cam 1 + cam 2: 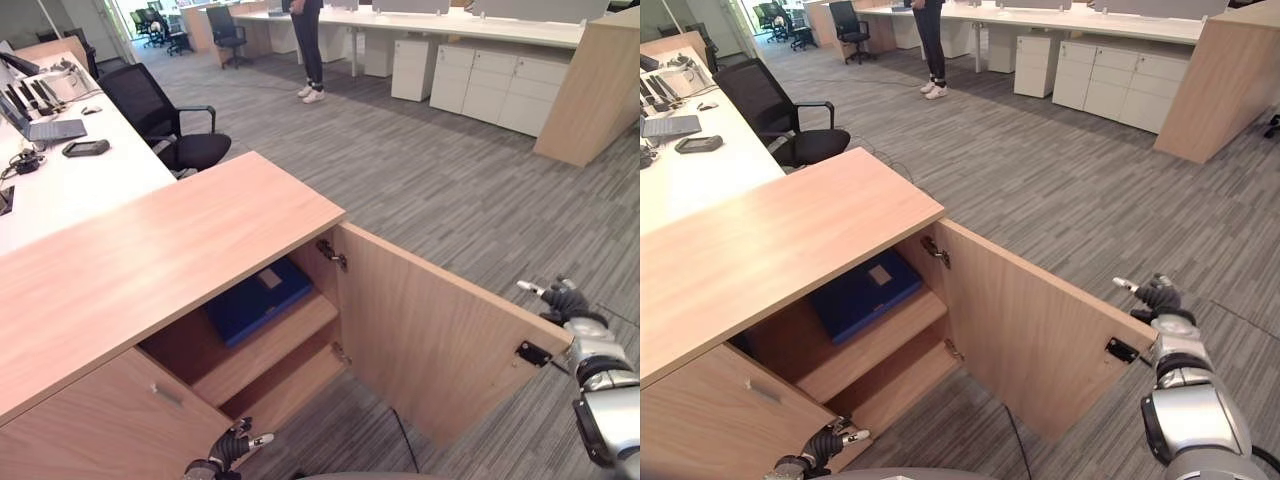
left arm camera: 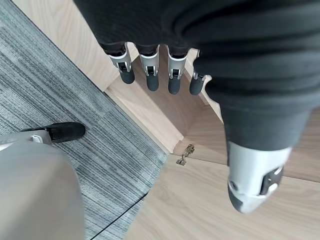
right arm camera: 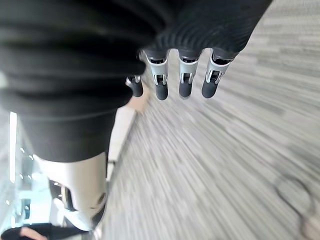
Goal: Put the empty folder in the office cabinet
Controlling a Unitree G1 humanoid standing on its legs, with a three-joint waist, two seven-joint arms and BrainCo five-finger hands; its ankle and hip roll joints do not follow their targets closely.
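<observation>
Lying shelved: folder (image 1: 258, 298), eye views.

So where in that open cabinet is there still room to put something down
The lower shelf, under the blue folder, looks bare across its visible front. The upper shelf is mostly taken by the folder, leaving a strip along its front edge. The cabinet top is bare too. The open door borders the right side.

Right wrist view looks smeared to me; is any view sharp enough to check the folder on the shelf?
Right wrist view: carpet streaked with motion blur, right hand fairly crisp. Left eye view: sharp, blue folder lies flat on the upper shelf in the cabinet's shade, edges readable. Left wrist view: clear, left hand empty.
</observation>
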